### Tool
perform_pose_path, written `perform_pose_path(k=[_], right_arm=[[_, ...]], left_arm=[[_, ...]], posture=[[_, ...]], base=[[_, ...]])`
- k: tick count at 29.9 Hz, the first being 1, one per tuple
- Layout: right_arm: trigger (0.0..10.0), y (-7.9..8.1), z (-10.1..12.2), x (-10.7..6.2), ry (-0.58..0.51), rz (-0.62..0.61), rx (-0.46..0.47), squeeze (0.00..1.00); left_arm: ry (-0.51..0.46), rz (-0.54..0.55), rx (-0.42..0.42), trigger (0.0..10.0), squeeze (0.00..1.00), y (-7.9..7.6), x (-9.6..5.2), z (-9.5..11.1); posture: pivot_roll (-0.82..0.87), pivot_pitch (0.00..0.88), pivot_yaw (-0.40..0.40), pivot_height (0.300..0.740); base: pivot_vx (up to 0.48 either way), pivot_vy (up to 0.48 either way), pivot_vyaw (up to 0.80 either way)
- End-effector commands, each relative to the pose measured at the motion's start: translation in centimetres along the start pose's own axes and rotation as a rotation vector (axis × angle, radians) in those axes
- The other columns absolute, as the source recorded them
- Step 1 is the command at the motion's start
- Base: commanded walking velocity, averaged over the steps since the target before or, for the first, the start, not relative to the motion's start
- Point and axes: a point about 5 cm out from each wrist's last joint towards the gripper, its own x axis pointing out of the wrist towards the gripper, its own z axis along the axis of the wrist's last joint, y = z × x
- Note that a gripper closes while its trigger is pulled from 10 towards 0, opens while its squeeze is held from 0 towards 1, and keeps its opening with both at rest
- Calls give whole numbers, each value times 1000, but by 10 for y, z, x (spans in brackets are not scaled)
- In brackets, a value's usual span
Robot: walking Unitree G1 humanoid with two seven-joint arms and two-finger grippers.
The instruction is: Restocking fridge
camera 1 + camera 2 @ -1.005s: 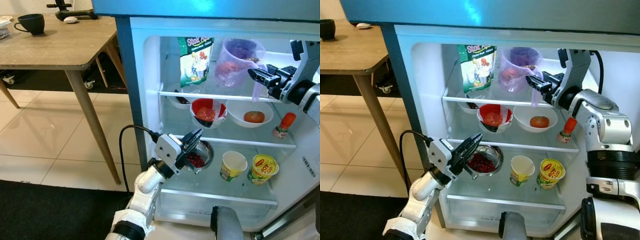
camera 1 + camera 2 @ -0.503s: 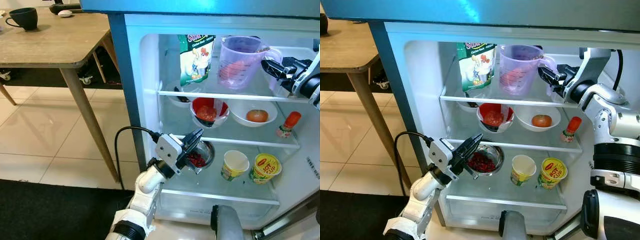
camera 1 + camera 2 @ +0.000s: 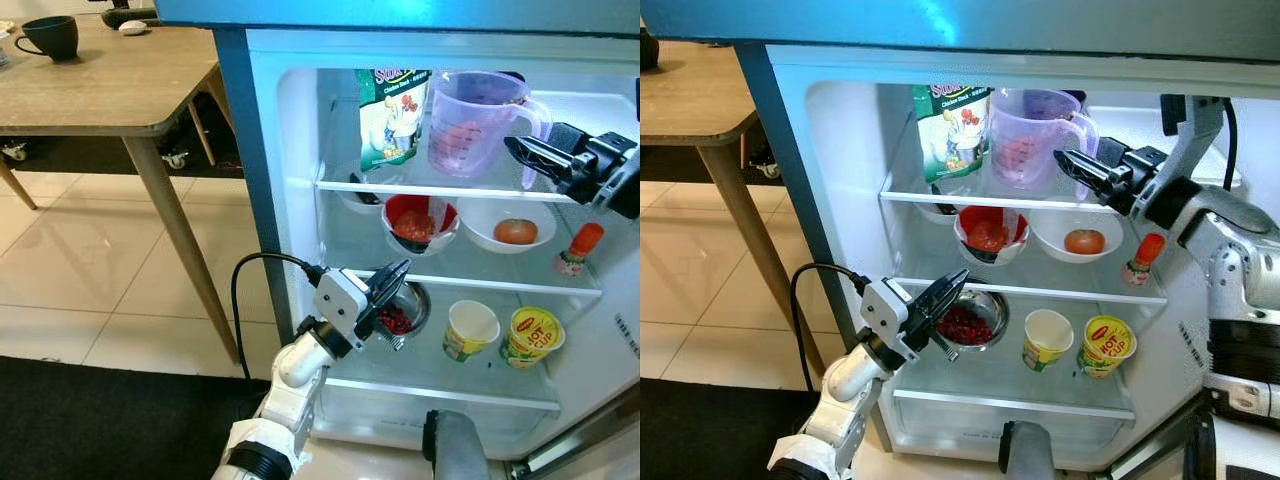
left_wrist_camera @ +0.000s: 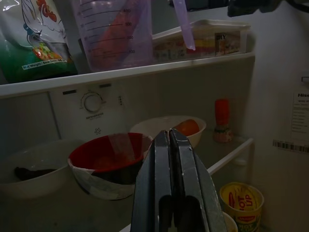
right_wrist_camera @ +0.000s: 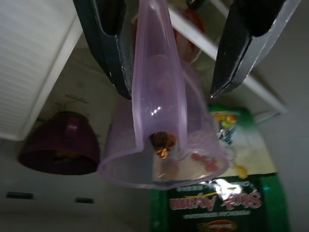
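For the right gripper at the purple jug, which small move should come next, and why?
Probably draw the right gripper straight back, away from the handle. The purple measuring jug stands upright on the top shelf, and the right wrist view shows the fingers open on either side of the handle.

- The left arm is being held bent at the elbow, reaching up from low in the head views, forearm angled upward and to the right, a black cable looping off the wrist housing.
- The left gripper [image 3: 393, 283] is being kept raised at the end of that arm, its two black fingers [image 4: 170, 159] pressed flat together with no gap.
- The right arm is being extended in from the right at upper height, silver forearm level, wrist pointing leftward.
- The right gripper [image 3: 1092, 170] is being held with its fingers [image 5: 107, 46] spread apart, one to each side.
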Motion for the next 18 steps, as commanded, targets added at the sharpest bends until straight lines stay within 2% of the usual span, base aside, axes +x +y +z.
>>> perform_pose_path(k=[1, 5, 11, 16, 18], right_arm=[[10000, 2, 20, -8, -85, 28, -55, 0], [10000, -5, 15, -14, -80, 4, -49, 0], [10000, -7, 12, -20, -91, 19, -51, 0], [10000, -1, 9, -34, -94, 113, -72, 0], [10000, 3, 6, -41, -90, 158, -118, 0]], left_arm=[[2, -11, 6, 10000, 0, -1, 0, 0], [4, -13, 7, 10000, 0, -2, 0, 0], [3, -15, 8, 10000, 0, -2, 0, 0], [3, -15, 9, 10000, 0, -2, 0, 0], [5, -16, 9, 10000, 0, -2, 0, 0]], posture=[[-97, 0, -12, 484], [-97, 0, -12, 484], [-97, 0, -12, 484], [-97, 0, -12, 484], [-97, 0, -12, 484]], base=[[0, 0, 0], [0, 0, 0], [0, 0, 0], [0, 0, 0], [0, 0, 0]])
